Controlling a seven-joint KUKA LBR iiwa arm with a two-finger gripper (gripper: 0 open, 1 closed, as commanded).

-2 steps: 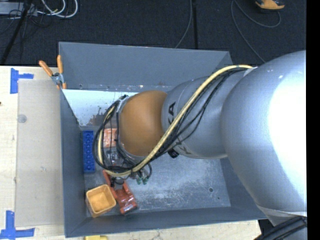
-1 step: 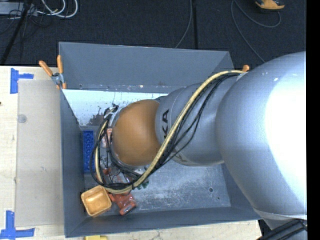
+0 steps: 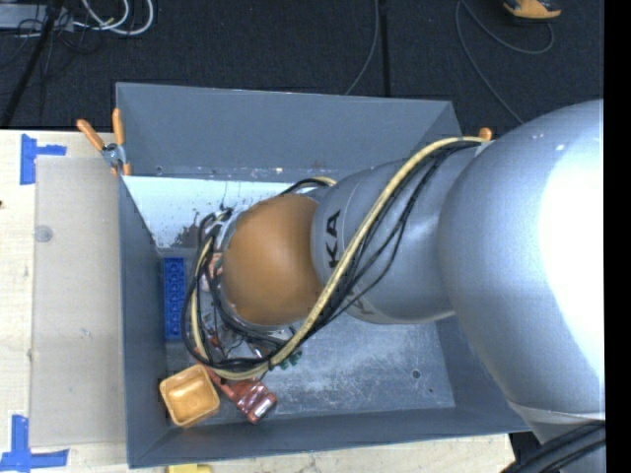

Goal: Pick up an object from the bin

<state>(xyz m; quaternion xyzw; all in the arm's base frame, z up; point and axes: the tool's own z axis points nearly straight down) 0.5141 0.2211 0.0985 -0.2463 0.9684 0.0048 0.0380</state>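
1. Just right of the blue studded brick (image 3: 174, 299), the gripper (image 3: 235, 341) sat low in the grey bin (image 3: 296, 116). It was tucked under the wrist's orange cover (image 3: 268, 261) and a loop of cables. Whether it was spread or closed could not be told, and nothing could be seen in its grasp.
2. The thing it was over could not be made out, as the cover hid the floor right of the brick.
3. Below the brick, towards the near corner, lay a small yellow square cup (image 3: 189, 396). Below and right of the brick, a red-pink piece (image 3: 252, 400) lay just past that cup.
4. Further right of the brick, a small green scrap (image 3: 292, 360) peeked out by the cables. The silver arm (image 3: 473, 235) covered the floor beyond it.
5. By my judgement, the arm was down at picking height, so the reach looked done. A firm grip was unconfirmed, and lifting a thing clear of the bin was not yet done.
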